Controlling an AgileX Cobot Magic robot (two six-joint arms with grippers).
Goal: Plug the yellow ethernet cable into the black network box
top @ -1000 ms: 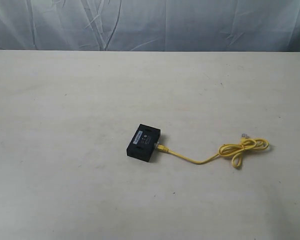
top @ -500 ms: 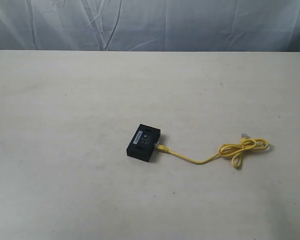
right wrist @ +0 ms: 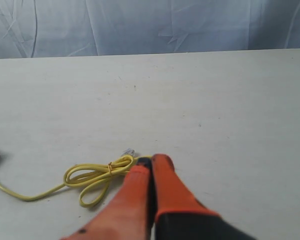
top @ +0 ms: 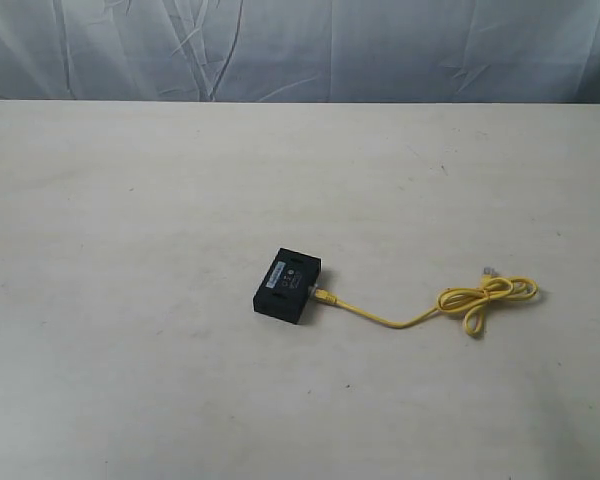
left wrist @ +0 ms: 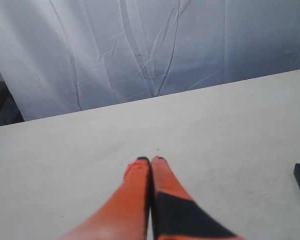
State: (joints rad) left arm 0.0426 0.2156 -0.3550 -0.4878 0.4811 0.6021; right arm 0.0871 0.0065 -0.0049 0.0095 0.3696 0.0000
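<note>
One black network box [top: 288, 285], flat on table [top: 160, 200]. One yellow ethernet cable [top: 400, 321]: one end at box's right side, appears seated; other end free beyond knotted loop. Two grippers: left gripper [left wrist: 150, 160] closed, empty; right gripper [right wrist: 151, 159] closed, empty, raised above table.

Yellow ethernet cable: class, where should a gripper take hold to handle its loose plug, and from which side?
The yellow ethernet cable lies flat on the table, so probably come from above, jaws across the cord just behind its clear loose plug; the tied loops look bulkier.
</note>
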